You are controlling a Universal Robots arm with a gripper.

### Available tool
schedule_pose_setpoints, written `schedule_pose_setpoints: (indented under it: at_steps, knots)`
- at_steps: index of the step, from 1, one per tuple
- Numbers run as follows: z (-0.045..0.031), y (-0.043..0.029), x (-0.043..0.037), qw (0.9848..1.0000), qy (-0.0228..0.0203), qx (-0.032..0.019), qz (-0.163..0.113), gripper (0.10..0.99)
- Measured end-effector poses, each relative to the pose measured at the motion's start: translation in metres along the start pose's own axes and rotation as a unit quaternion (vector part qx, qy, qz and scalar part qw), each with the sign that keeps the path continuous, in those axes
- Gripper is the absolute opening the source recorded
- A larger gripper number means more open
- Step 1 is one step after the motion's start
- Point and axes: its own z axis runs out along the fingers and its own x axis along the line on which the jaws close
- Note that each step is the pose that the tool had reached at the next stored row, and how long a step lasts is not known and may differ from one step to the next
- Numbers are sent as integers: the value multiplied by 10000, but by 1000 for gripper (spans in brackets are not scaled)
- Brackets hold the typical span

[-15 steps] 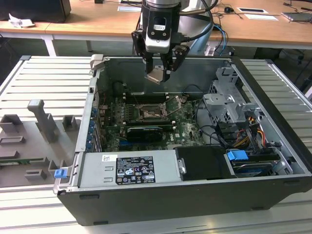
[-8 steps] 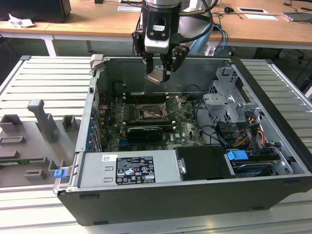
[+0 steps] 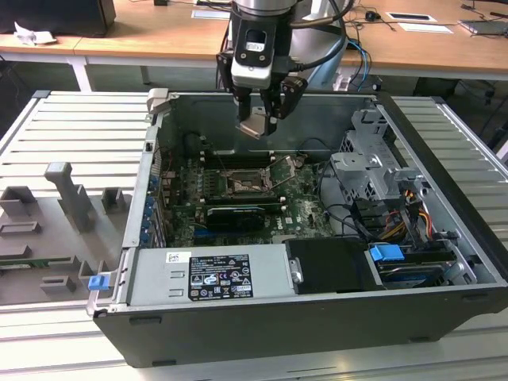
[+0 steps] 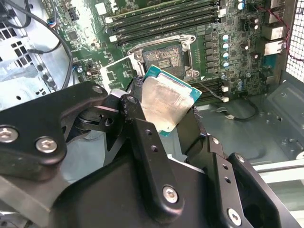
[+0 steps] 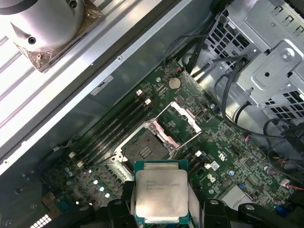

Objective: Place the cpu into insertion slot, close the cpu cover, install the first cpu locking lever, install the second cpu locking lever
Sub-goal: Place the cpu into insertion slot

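Gripper (image 3: 261, 117) pinches the cpu (image 3: 255, 127) by its edges, holding it in the air over the open computer case (image 3: 238, 337), clear of the board. In the exterior view, the bare insertion slot (image 3: 241, 186) lies at about 6 o'clock from the chip. The cpu cover (image 5: 179, 121) is flipped open beside the slot.

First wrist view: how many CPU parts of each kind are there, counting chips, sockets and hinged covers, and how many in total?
Square chip with a pale silvery metal face: 1
Square dark socket in a silvery metal frame: 1
Square hinged metal cover with a window, raised open: 1
Total: 3
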Motion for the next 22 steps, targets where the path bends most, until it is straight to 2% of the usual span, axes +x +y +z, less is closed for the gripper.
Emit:
schedule_pose_setpoints:
  at_steps: [5,22]
  knots:
    - [32,-2,0,9994,-30,3,332,533]
    - [82,-6,0,9976,-55,-2,690,533]
